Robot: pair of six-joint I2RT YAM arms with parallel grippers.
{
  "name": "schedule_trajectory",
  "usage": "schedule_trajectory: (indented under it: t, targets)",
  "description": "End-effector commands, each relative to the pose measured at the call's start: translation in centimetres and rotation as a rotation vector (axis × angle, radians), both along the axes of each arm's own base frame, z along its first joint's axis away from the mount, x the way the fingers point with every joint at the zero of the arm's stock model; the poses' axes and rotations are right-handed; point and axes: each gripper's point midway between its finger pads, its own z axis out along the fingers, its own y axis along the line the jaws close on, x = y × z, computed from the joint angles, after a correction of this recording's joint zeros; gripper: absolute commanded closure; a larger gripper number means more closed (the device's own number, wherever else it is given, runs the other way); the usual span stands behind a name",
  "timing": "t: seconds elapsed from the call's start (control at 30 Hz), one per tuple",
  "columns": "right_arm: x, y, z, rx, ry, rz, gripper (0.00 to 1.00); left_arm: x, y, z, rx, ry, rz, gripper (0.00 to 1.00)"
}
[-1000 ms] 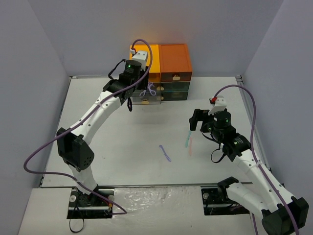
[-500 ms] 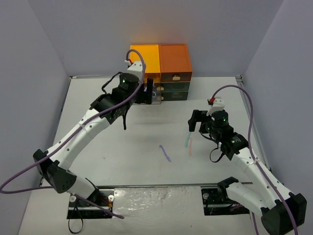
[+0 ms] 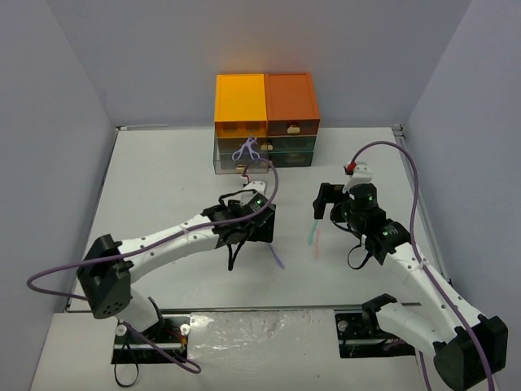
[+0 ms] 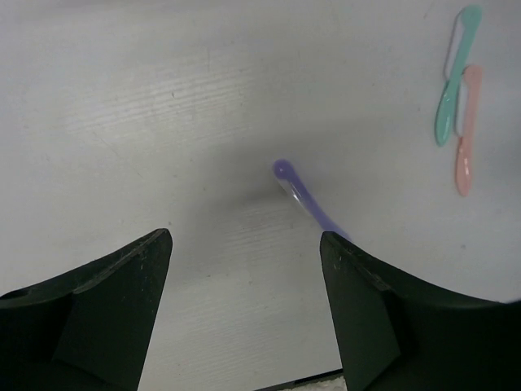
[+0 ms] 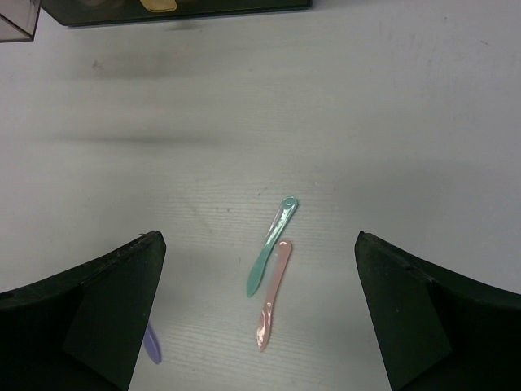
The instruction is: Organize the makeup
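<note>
White table (image 3: pixel 163 187), three sticks loose on it mid-field, drawer box (image 3: pixel 264 114) (orange top, dark fronts) against the back wall.

- purple stick (image 4: pixel 301 195): flat on the table, diagonal. In the left wrist view it lies between the fingers' line of sight, nearer the right-hand finger, whose edge hides its lower end. From the top view its lower end (image 3: pixel 278 261) pokes out just below the left gripper.
- mint stick (image 5: pixel 269 257) and pink stick (image 5: pixel 273 293): side by side, roughly parallel, pink slightly lower. Touching or only just beside, can't tell. Both lie between the two arms, well apart from the purple one.
- purple curler (image 3: pixel 247 149): at the front of the box's left column, apparently on a pulled-out clear drawer (image 5: pixel 16 20). Only that drawer's corner shows in the right wrist view.

Left gripper (image 4: pixel 244 244): jaws spread wide, nothing held, hanging low over the table above the purple stick. Its fingers (image 4: pixel 122 301) are not touching the stick. Left arm stretches across the middle of the table, its own wrist covering the stick's upper part from above.

Right gripper (image 5: pixel 258 238): jaws also wide apart, empty, held above the table and looking down at the mint/pink pair. A sliver of the purple stick shows beside its left-hand finger. Box front runs along the top edge of that view.

Purple cable (image 3: pixel 391 155) loops off the right wrist, well above the sticks.
</note>
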Motion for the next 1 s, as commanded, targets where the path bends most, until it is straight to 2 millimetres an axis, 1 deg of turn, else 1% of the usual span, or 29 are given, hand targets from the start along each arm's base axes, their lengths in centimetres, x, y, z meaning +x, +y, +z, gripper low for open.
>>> schedule_trajectory:
  t: [0.0, 0.07, 0.1, 0.13, 0.2, 0.33, 0.5, 0.67, 0.7, 0.87, 0.97]
  targets:
    - [0.8, -0.4, 1.8, 0.023, -0.074, -0.037, 0.0, 0.1, -4.1, -0.2, -0.125, 0.015, 0.083, 0.32]
    - [0.7, -0.5, 1.9, 0.02, -0.08, -0.04, 0.0, -0.2, -4.8, -1.9, -0.109, 0.058, 0.1, 0.34]
    - [0.7, -0.6, 1.9, 0.019, -0.082, -0.04, 0.0, -0.3, -5.1, -2.2, -0.107, 0.068, 0.099, 0.35]
    - [0.6, -0.6, 1.8, 0.016, -0.077, -0.039, 0.0, -0.4, -5.5, -3.3, -0.096, 0.087, 0.102, 0.36]
    - [0.2, -0.8, 1.3, 0.007, -0.057, -0.039, 0.0, -0.4, -6.5, -4.5, -0.097, 0.103, 0.1, 0.39]
    - [0.0, -0.9, 1.5, 0.012, -0.062, -0.041, 0.0, -0.4, -7.3, -6.8, -0.074, 0.141, 0.099, 0.43]
    - [-0.2, -1.1, 1.7, 0.005, -0.072, -0.039, 0.0, -0.7, -7.1, -9.0, -0.034, 0.182, 0.118, 0.45]
    - [-0.4, -1.1, 1.5, -0.002, -0.068, -0.034, 0.0, -1.1, -6.1, -10.2, -0.011, 0.2, 0.149, 0.5]
    - [-0.4, -1.1, 1.5, -0.003, -0.068, -0.034, 0.0, -1.2, -5.9, -10.4, -0.005, 0.203, 0.152, 0.53]
    - [-0.4, -1.3, 1.6, -0.012, -0.075, -0.036, 0.0, -2.0, -4.7, -11.4, 0.025, 0.229, 0.172, 0.76]
    - [-0.3, -1.2, 1.6, -0.012, -0.073, -0.036, 0.0, -2.2, -3.7, -11.2, 0.038, 0.226, 0.189, 0.88]
